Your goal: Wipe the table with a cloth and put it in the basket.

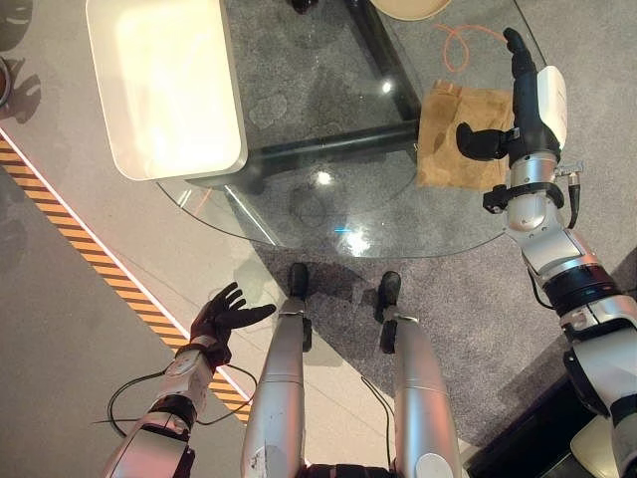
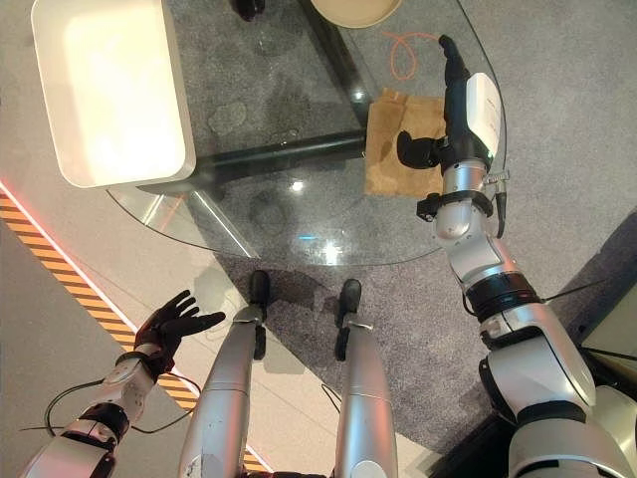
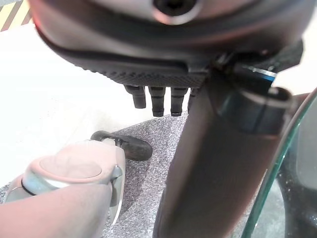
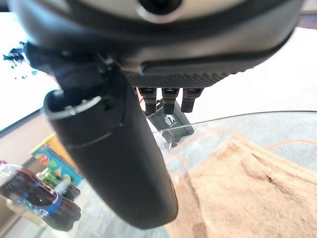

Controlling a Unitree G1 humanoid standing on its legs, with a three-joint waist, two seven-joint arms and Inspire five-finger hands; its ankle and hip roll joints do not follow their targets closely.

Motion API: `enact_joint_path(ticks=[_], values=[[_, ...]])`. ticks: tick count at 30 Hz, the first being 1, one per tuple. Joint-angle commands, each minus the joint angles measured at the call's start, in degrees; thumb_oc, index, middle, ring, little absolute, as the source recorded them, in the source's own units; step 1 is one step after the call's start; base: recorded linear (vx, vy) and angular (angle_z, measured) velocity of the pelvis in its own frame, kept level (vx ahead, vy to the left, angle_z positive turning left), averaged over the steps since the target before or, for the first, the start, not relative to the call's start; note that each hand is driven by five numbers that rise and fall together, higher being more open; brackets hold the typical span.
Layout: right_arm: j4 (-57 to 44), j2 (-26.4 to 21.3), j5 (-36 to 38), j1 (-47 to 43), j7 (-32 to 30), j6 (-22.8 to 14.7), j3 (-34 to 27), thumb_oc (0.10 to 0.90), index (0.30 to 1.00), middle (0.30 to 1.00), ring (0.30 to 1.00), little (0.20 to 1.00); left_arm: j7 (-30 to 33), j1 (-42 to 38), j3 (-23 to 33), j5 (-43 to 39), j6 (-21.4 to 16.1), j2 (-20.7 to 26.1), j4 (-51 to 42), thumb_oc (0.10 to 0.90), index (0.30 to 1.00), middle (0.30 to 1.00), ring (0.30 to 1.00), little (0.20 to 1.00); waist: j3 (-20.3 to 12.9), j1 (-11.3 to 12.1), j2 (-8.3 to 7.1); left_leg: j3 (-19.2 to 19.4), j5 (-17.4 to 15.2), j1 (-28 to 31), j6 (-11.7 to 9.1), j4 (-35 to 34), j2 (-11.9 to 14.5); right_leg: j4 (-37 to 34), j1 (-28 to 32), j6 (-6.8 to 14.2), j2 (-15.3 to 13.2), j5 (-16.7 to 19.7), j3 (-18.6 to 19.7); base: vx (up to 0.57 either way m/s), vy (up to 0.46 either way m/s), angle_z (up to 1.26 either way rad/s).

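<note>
A tan cloth [image 1: 448, 134] lies flat on the right part of the round glass table [image 1: 328, 209]. My right hand [image 1: 523, 95] rests over the cloth's right side, fingers straight and pointing away from me, thumb [image 1: 480, 142] stretched across the cloth. The right wrist view has the cloth [image 4: 247, 193] just under the thumb [image 4: 119, 163]. My left hand [image 1: 224, 319] hangs at about table height at the lower left, fingers spread and holding nothing. A cream basket [image 1: 164, 80] stands at the table's far left.
The rim of a pale round dish [image 1: 408, 8] pokes in at the table's far edge. An orange cord [image 1: 463, 42] loops on the glass table beyond the cloth. A black-and-orange striped line [image 1: 90, 249] crosses the floor on the left.
</note>
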Motion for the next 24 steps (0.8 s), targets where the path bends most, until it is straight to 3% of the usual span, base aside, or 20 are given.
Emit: enact_joint_path(ticks=[1, 9, 24], values=[[-1.01, -6.09, -1.6, -3.07, -1.03, -0.95, -0.59, 0.8, 0.9, 0.9, 0.9, 0.9, 0.09, 2.36, 1.78, -1.9, -0.33, 0.43, -0.15, 0.8, 0.9, 0.9, 0.9, 0.9, -1.14, -0.59, 1.37, 1.85, -0.9, 1.38, 3.65, -0.45, -3.88, 1.29, 0.24, -1.84, 2.64, -0.71, -3.61, 0.01, -0.005, 0.04], [3.39, -6.14, -1.77, -2.1, 0.31, 0.78, 0.68, 0.8, 0.9, 0.9, 0.9, 0.9, 0.29, 2.14, 1.57, -1.85, 0.36, 0.8, -0.58, 0.8, 0.9, 0.9, 0.9, 0.9, -1.14, -0.49, 1.6, 1.82, -1.12, 0.86, 3.76, 0.03, -3.77, 1.92, -0.51, -1.9, 2.49, -0.74, -3.65, 0.0, 0.0, 0.0], [10.87, -5.92, -5.05, -1.41, 2.96, -0.39, 1.03, 0.8, 0.9, 0.9, 0.9, 0.9, 0.05, 1.28, 1.38, -2.22, 1.13, 1.51, -0.13, 0.8, 0.9, 0.9, 0.9, 0.9, -1.14, -0.45, 2.13, 1.53, -1.29, 0.59, 4.02, 0.51, -4.05, 2.84, -1.16, -1.93, 2.65, -0.94, -3.58, 0.0, 0.0, 0.0]])
